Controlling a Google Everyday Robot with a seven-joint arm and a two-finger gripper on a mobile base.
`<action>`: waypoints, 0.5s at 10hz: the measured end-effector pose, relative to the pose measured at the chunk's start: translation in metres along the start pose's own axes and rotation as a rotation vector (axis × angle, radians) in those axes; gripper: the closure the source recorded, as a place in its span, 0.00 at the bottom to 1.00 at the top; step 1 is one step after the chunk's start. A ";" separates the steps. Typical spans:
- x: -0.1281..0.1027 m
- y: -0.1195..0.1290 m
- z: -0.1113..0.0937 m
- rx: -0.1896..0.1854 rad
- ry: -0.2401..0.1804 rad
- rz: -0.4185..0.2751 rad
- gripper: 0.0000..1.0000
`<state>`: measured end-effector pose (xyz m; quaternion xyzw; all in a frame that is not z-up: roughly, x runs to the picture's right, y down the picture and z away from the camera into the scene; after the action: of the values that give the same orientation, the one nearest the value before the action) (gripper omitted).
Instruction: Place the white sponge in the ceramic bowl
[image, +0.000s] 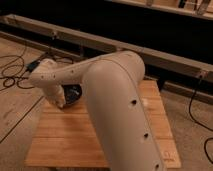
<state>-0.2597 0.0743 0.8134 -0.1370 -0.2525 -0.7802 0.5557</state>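
My large cream arm (115, 100) fills the middle of the camera view and reaches left over the wooden table (100, 135). The gripper (59, 102) hangs at the arm's left end, at the left rim of the ceramic bowl (75, 93). Only part of the dark round bowl shows, under the forearm near the table's back left. The white sponge is not visible; it is hidden by the arm or the gripper.
Black cables (12, 75) and a small dark device (32, 65) lie on the floor to the left. A long metal rail (160, 57) runs behind the table. Another cable (197, 112) trails on the floor at the right.
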 end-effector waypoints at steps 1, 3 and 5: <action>0.009 0.005 0.005 -0.009 -0.002 0.002 0.98; 0.036 0.024 0.025 -0.023 -0.004 0.026 0.78; 0.054 0.039 0.040 -0.028 -0.011 0.055 0.59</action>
<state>-0.2447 0.0437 0.8831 -0.1559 -0.2411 -0.7673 0.5735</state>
